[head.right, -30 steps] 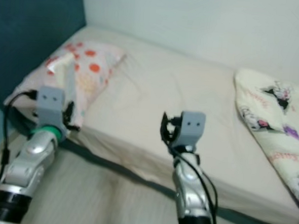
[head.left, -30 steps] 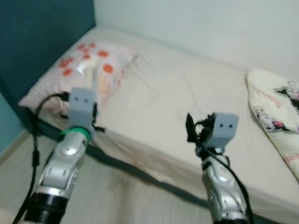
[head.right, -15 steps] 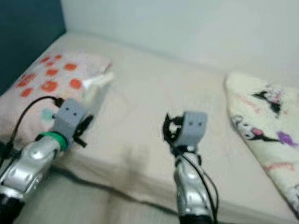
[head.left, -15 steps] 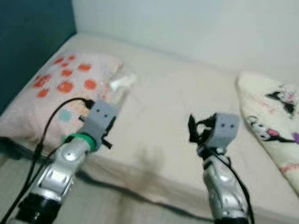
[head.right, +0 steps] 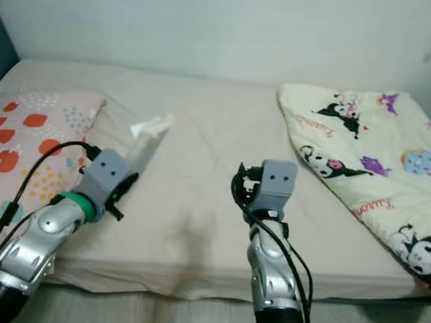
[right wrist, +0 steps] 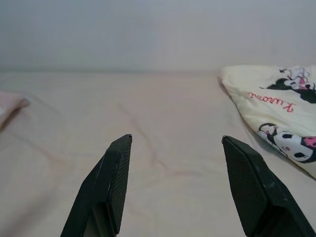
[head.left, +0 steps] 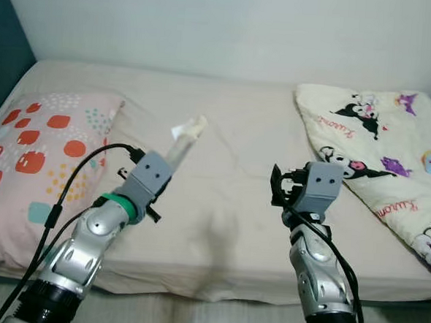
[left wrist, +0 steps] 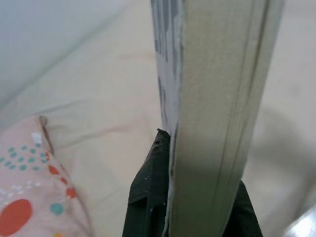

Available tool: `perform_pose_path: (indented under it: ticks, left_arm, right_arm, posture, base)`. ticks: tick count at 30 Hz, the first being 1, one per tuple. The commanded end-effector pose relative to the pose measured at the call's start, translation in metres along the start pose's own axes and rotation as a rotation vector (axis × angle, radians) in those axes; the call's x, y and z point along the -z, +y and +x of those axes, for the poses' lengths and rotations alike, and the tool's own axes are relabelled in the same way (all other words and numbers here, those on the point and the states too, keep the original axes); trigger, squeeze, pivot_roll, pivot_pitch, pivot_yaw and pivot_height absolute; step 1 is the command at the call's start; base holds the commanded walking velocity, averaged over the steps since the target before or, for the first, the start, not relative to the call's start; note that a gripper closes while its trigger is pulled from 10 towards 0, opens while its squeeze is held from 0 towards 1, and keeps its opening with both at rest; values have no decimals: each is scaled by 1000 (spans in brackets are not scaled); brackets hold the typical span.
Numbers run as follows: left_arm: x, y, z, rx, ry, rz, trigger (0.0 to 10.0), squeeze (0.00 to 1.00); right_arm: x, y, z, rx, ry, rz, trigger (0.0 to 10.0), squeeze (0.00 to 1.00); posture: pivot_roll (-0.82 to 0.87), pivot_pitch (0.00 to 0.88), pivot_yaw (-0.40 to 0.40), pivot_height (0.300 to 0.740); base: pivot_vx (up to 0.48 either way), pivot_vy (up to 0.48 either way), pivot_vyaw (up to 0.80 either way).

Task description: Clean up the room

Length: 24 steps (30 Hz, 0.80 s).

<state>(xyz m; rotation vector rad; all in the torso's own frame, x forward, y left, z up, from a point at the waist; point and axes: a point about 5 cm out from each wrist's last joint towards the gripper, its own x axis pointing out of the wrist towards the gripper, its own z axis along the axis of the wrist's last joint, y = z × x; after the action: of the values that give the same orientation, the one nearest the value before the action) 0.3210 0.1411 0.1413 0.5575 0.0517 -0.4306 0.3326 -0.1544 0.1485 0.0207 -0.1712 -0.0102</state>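
Book carried over the bed

The left tool (left wrist: 197,197) clamps a book (head.left: 181,141) edge-up, likely for tidying away; the right tool (right wrist: 175,185) hovers wide open above the bed (head.left: 236,177).

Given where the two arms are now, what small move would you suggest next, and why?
Probably lay the book down on the bed: the left gripper is already shut on it above the sheet. The right gripper, jaws open, holds nothing.

The blanket (head.left: 377,157) runs off the right edge; the book's (left wrist: 212,118) cover is unseen.
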Motion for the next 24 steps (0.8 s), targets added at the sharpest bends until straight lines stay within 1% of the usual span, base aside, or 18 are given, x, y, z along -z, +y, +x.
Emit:
perform_pose_path:
  ticks: [1, 2, 3, 5, 6, 7, 9, 10, 12, 13, 15, 16, 17, 20, 21, 22, 24]
  left_arm:
    - [0, -9, -5, 57, -9, 99, 10000, 0]
    - [7, -11, -6, 61, 31, 221, 10000, 0]
    - [7, -11, -6, 61, 31, 221, 10000, 0]
    - [19, -7, -6, 14, 75, 366, 10000, 0]
    - [19, -7, -6, 14, 75, 366, 10000, 0]
    - [25, -5, -8, 2, 92, 452, 10000, 0]
    - [38, -5, -12, 16, 117, 586, 10000, 0]
    - [38, -5, -12, 16, 117, 586, 10000, 0]
    - [50, -7, -16, 43, 120, 660, 10000, 0]
    - [50, -7, -16, 43, 120, 660, 10000, 0]
    - [61, -12, -20, 62, 96, 744, 10000, 0]
    - [65, -14, -21, 63, 86, 764, 10000, 0]
    - [65, -14, -21, 63, 86, 764, 10000, 0]
    - [72, -21, -22, 65, 33, 846, 10000, 0]
    - [76, -25, -22, 66, 18, 869, 10000, 0]
    - [76, -25, -22, 66, 18, 869, 10000, 0]
    - [80, -30, -23, 70, -2, 895, 10000, 0]
  right_arm:
    - [5, 0, -2, 8, 18, 7, 10000, 0]
    - [5, 1, -2, 6, 15, 10, 10000, 0]
    - [5, 1, -2, 6, 15, 10, 10000, 0]
    - [5, 2, -2, 2, 14, 16, 10000, 0]
    - [5, 2, -2, 2, 14, 16, 10000, 0]
    - [6, 4, -3, -3, 16, 14, 10000, 0]
    - [9, 6, -5, -10, 26, 10, 10000, 0]
    - [9, 6, -5, -10, 26, 10, 10000, 0]
    - [10, 7, -7, -14, 35, 15, 10000, 0]
    - [10, 7, -7, -14, 35, 15, 10000, 0]
    - [12, 8, -9, -23, 43, 17, 10000, 0]
    - [12, 8, -9, -25, 45, 17, 10000, 0]
    - [12, 8, -9, -25, 45, 17, 10000, 0]
    - [13, 8, -10, -31, 51, 15, 10000, 0]
    - [13, 8, -10, -34, 52, 15, 10000, 0]
    - [13, 8, -10, -34, 52, 15, 10000, 0]
    - [13, 9, -10, -36, 53, 16, 10000, 0]
  posture:
    - [-11, 77, 24, 740]
    - [-11, 77, 24, 740]
    - [-11, 77, 24, 740]
    - [-9, 80, 25, 740]
    - [-9, 80, 25, 740]
    - [-6, 85, 24, 740]
    - [-6, 85, 24, 740]
    - [-6, 85, 24, 740]
    - [6, 108, 16, 735]
    - [6, 108, 16, 735]
    - [9, 115, 12, 725]
    - [9, 115, 12, 720]
    - [9, 115, 12, 720]
    - [15, 129, 5, 700]
    - [19, 138, 3, 695]
    - [19, 138, 3, 695]
    - [19, 138, 3, 685]
  base:
    - [0, 0, 0]
    - [0, 0, 0]
    - [0, 0, 0]
    - [0, 0, 0]
    - [0, 0, 0]
    - [0, 0, 0]
    - [0, 0, 0]
    - [0, 0, 0]
    - [0, 0, 0]
    - [0, 0, 0]
    - [0, 0, 0]
    - [0, 0, 0]
    - [0, 0, 0]
    - [0, 0, 0]
    - [0, 0, 0]
    - [0, 0, 0]
    - [0, 0, 0]
